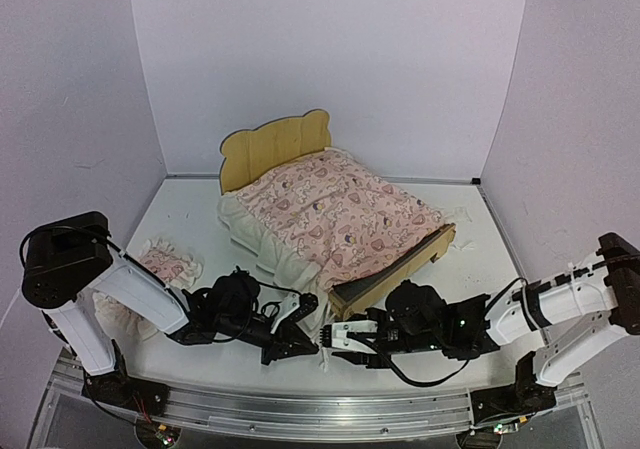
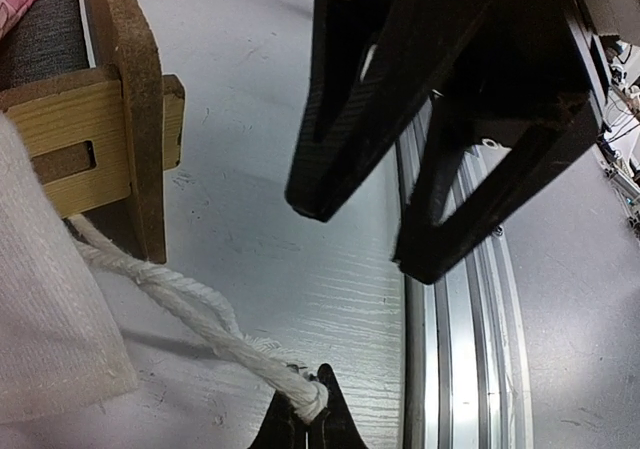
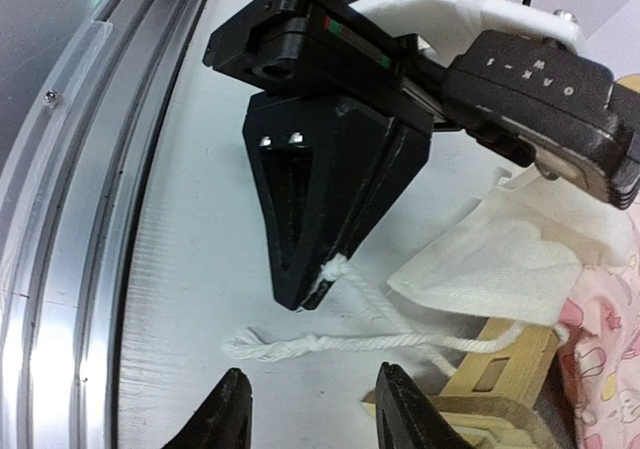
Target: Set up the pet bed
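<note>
Top external: the bed (image 1: 398, 269) stands mid-table (image 1: 480, 269), headboard at the far end, with the blanket (image 1: 340, 209) spread over it and hanging off its left side. The pillow (image 1: 168, 264) lies well apart, by the left arm. The left gripper (image 1: 300, 347) and the right gripper (image 1: 332, 337) meet tip to tip just off the bed's near foot corner.

Left wrist: the left fingers are pressed together on the end of a white cord (image 2: 190, 304), which runs back under the blanket's ruffle at the bed corner. What it is tied to, I cannot tell. The right gripper hangs above with its jaws spread.

Right wrist: the right jaws stand apart and hold nothing. The cord's knotted tail lies flat on the table just ahead of them.

The risks, as I judge them:
- The pinch is only at the very tips, so the cord could slip out.
- A firm tug could drag the blanket askew or slide the light bed.
- The grippers are very close, so the right one could knock the left as it closes, or miss the thin cord.
</note>
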### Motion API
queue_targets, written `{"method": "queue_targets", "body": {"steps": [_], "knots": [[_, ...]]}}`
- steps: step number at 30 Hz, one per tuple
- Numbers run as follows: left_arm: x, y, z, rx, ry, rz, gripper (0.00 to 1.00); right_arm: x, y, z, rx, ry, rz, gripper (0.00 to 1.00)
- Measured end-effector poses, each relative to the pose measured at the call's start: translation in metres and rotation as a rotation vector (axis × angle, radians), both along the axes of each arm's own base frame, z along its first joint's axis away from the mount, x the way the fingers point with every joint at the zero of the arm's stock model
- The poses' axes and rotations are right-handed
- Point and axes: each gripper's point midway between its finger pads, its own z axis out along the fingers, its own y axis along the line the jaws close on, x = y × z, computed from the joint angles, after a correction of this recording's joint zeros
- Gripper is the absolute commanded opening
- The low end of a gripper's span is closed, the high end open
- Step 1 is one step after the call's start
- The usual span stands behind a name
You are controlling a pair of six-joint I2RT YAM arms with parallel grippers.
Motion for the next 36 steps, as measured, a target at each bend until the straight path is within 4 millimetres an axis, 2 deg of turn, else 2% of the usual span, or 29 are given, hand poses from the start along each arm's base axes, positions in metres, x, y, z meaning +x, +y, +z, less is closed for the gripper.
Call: {"method": "queue_targets", "body": {"steps": [7,13,19,27,29,32,36], "knots": [[-0.002,-0.004,0.006,-0.013,0.006,-0.02,0.0,0.02,0.016,0.004,-0.042,-0.141,0.081,0.41],[-0.006,-0.004,0.005,-0.012,0.018,-0.039,0.0,0.018,0.026,-0.009,-0.08,-0.168,0.154,0.37],[-0.007,-0.002,0.004,-0.006,0.031,-0.05,0.0,0.017,0.032,-0.007,-0.072,-0.181,0.198,0.37],[-0.008,0.002,0.0,0.014,0.05,-0.054,0.0,0.01,0.037,-0.014,-0.083,-0.152,0.256,0.1],[-0.007,0.002,-0.001,0.014,0.051,-0.052,0.0,0.008,0.036,-0.016,-0.086,-0.141,0.262,0.12],[-0.007,0.002,0.0,0.013,0.052,-0.054,0.0,0.008,0.036,-0.016,-0.083,-0.126,0.258,0.22],[-0.01,0.002,0.0,0.012,0.06,-0.068,0.0,0.008,0.037,-0.014,-0.07,-0.115,0.251,0.26]]}}
